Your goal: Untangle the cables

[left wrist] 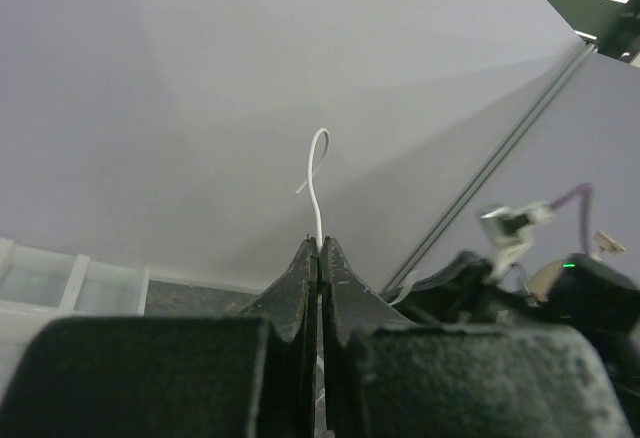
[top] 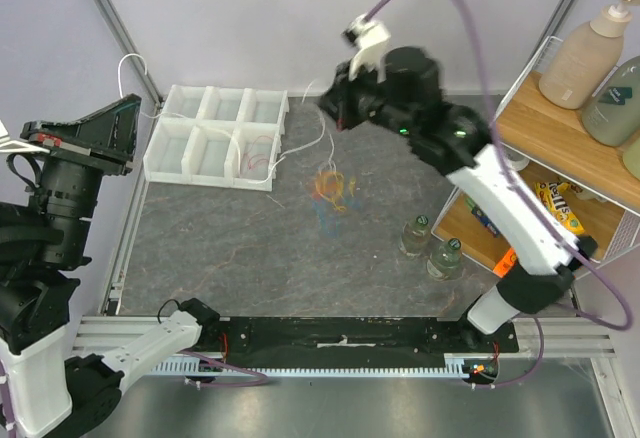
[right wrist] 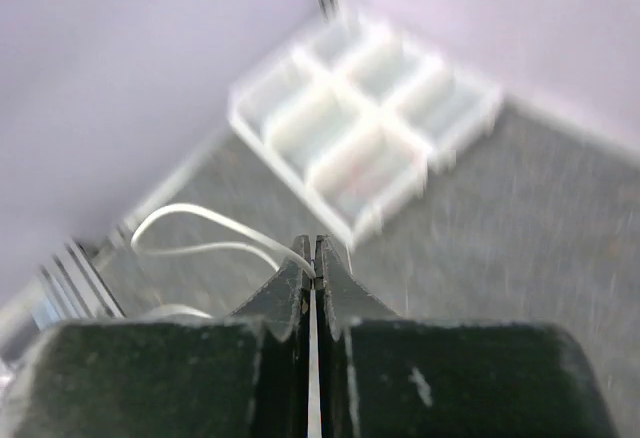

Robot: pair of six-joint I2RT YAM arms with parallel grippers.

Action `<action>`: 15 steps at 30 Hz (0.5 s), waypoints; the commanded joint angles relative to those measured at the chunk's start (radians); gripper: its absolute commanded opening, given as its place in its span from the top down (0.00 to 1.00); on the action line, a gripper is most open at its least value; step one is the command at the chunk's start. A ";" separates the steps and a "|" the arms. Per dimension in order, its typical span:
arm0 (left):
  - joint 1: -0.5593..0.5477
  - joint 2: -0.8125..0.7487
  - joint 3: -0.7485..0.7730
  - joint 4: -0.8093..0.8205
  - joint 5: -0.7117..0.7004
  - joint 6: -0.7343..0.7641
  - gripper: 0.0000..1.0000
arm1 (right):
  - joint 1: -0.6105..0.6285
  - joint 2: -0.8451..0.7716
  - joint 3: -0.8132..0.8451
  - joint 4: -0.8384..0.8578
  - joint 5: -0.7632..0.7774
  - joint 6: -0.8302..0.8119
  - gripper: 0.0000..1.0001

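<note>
A small tangle of coloured cables (top: 330, 190), orange, yellow, red and blue, hangs in the air over the grey table. A thin white cable (top: 300, 146) sags across the tray between my two arms. My left gripper (top: 137, 107) is raised at the far left and shut on one end of it. In the left wrist view that white cable (left wrist: 314, 173) curls up out of the shut left gripper (left wrist: 319, 243). My right gripper (top: 326, 106) hangs high above the table. It is shut on the white cable (right wrist: 200, 216), which loops away to the left of the right gripper (right wrist: 312, 244).
A white compartment tray (top: 200, 173) stands at the back left, with a thin reddish loop (top: 258, 158) in one cell. Two small glass bottles (top: 417, 233) (top: 445, 256) stand right of the tangle. A wire shelf with a wooden board (top: 560, 138) holds soap bottles (top: 590, 48) at the right.
</note>
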 commanded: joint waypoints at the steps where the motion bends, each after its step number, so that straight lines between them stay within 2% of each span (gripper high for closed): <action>1: 0.006 -0.011 0.017 -0.011 -0.028 0.030 0.98 | 0.000 -0.088 0.119 -0.029 -0.007 0.006 1.00; 5: 0.006 -0.036 -0.003 -0.011 -0.040 0.014 0.98 | -0.002 -0.210 -0.265 0.146 -0.014 0.075 1.00; 7: 0.006 -0.045 -0.012 -0.011 -0.045 0.011 0.98 | -0.013 -0.209 -0.397 0.160 -0.021 0.093 1.00; 9: 0.006 -0.044 -0.006 -0.016 -0.040 0.008 0.98 | -0.016 -0.182 -0.421 0.130 -0.049 0.077 1.00; 15: 0.006 -0.008 0.005 -0.071 0.071 -0.016 0.98 | -0.020 -0.142 -0.280 0.090 -0.065 0.053 1.00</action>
